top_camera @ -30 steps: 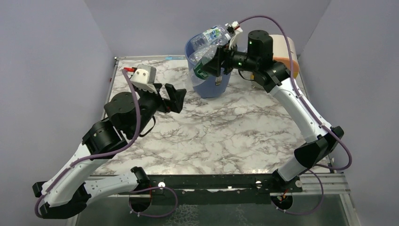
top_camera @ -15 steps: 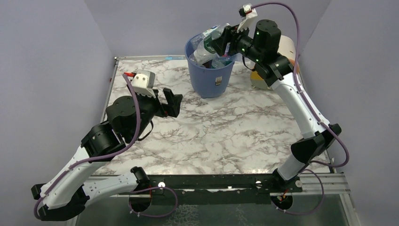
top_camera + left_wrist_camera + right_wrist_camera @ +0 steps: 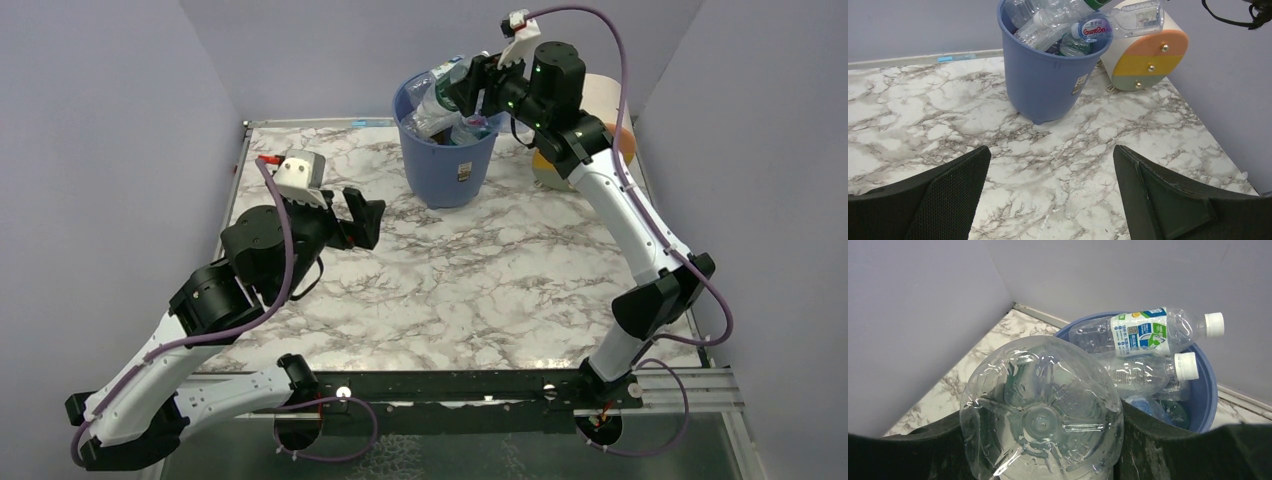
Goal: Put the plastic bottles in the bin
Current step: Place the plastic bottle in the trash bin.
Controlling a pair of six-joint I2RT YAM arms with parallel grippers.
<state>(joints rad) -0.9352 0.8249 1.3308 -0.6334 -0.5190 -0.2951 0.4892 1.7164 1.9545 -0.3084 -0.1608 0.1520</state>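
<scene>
Over the bin (image 3: 435,165), held bottle (image 3: 1040,415) lifted higher

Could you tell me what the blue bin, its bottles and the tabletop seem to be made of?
The bin looks like matte blue moulded plastic. The bottles are thin, glossy clear plastic, see-through. The tabletop shows grey-veined marble pattern; stone or laminate unclear.

right pincer (image 3: 472,93): grips bottle (image 3: 437,95) | over bin (image 3: 445,172) | left pincer (image 3: 364,212): spread wide

A robot test cell in a lab: plain lavender walls (image 3: 100,150) box in a marble-patterned tabletop (image 3: 480,290), with a cabled left arm (image 3: 215,300) and right arm (image 3: 640,230) bolted to a metal rail (image 3: 450,385).
</scene>
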